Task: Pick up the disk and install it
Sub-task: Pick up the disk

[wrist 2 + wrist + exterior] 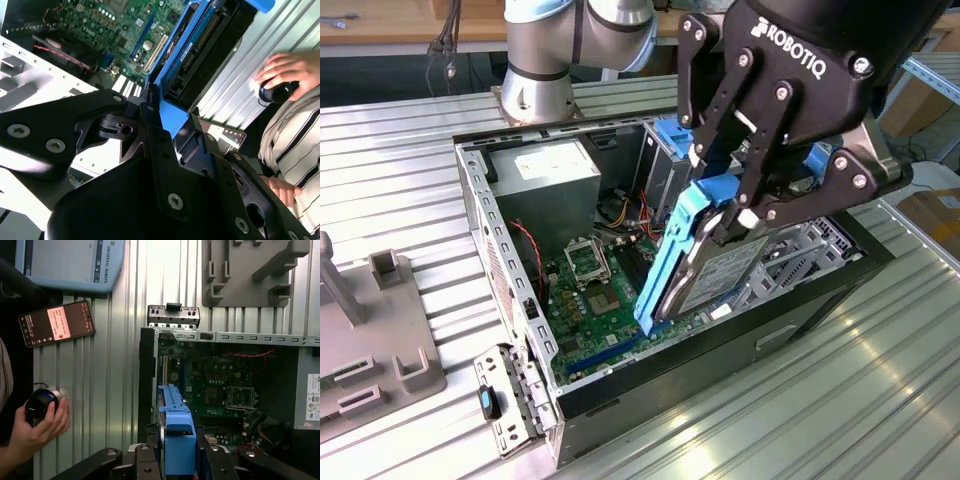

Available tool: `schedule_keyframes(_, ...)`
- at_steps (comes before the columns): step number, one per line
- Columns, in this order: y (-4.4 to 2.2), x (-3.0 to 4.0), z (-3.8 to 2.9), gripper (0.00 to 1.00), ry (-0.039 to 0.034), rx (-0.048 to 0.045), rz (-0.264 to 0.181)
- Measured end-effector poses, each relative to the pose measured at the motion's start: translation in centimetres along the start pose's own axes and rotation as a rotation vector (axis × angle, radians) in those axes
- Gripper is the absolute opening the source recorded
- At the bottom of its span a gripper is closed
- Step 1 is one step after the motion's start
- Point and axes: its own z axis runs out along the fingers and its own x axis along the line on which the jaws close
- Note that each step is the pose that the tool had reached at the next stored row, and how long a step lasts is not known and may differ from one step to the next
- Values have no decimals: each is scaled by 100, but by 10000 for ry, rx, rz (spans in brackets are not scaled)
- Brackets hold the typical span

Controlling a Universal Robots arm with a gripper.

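Observation:
The disk (712,272), a grey metal slab in a bright blue carrier frame, is held on edge and tilted above the open computer case (500,250). Its lower end hangs well above the green motherboard (585,295), beside the metal drive cage (805,248). My black gripper (735,215) is shut on the upper part of the disk, one finger on each flat side. In the first wrist view the blue frame edge of the disk (175,425) runs out from the gripper (177,452) over the case. In the second wrist view the disk (192,50) shows its connector end beyond the gripper (167,117).
A silver power supply (545,170) sits in the case's far corner. A grey fixture plate (370,330) lies at the exterior view's left. Beside the case are a phone (56,323), a teach pendant (70,262) and a person's hand (42,425) on a round knob.

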Motion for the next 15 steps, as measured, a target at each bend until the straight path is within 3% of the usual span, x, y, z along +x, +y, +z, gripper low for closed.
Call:
schedule_keyframes(3, -237, -27, 11, 37, 0, 0, 1)
schedule_keyframes(10, -625, -42, 26, 37, 1, -1, 0)
schedule_keyframes(13, -831, -42, 34, 37, -1, 0, 0)
schedule_keyframes(15, -857, -43, 33, 37, 4, -1, 0)
